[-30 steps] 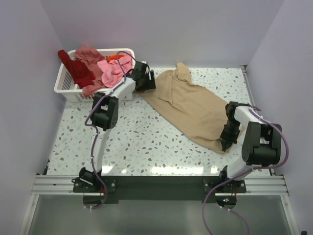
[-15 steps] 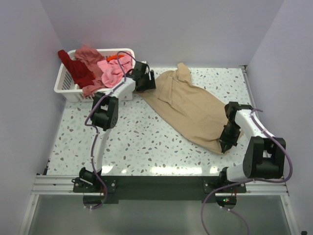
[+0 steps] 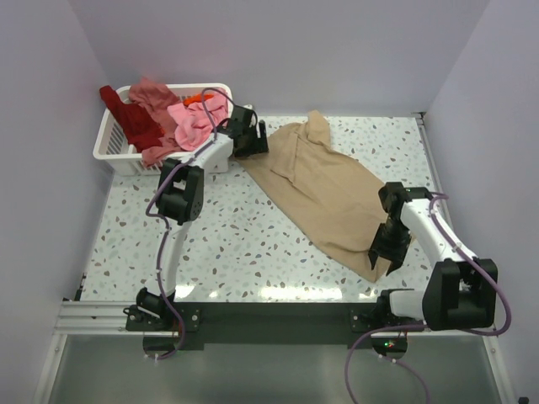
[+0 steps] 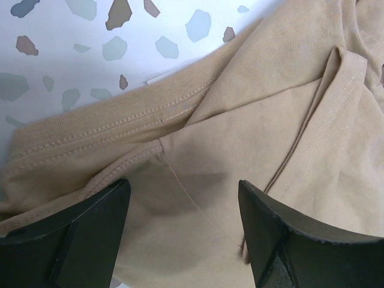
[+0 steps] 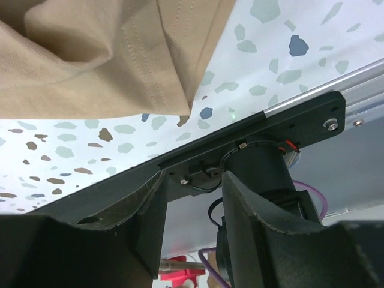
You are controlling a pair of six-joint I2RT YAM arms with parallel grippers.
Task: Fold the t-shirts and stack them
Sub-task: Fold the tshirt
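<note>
A large tan t-shirt (image 3: 324, 189) lies spread diagonally across the table. My left gripper (image 3: 249, 140) is at its far-left edge. In the left wrist view (image 4: 183, 240) its jaws stand wide apart, with tan cloth (image 4: 252, 120) under and between them. My right gripper (image 3: 384, 249) is over the shirt's near right corner. In the right wrist view (image 5: 193, 204) its jaws stand apart with no cloth between them, and the shirt's hem (image 5: 162, 72) lies beyond the fingertips. Pink (image 3: 199, 120), salmon (image 3: 152, 91), dark red (image 3: 135, 119) and orange (image 3: 199, 98) shirts are piled in the basket.
The white slatted basket (image 3: 112, 145) stands at the far left corner, beside my left arm. Walls close in the table on the left, back and right. The black rail with the arm bases (image 3: 278, 316) runs along the near edge and shows in the right wrist view (image 5: 264, 126).
My right gripper has moved toward the near edge and a little left. The tan shirt's near corner has shifted with it. The left arm has not moved.
</note>
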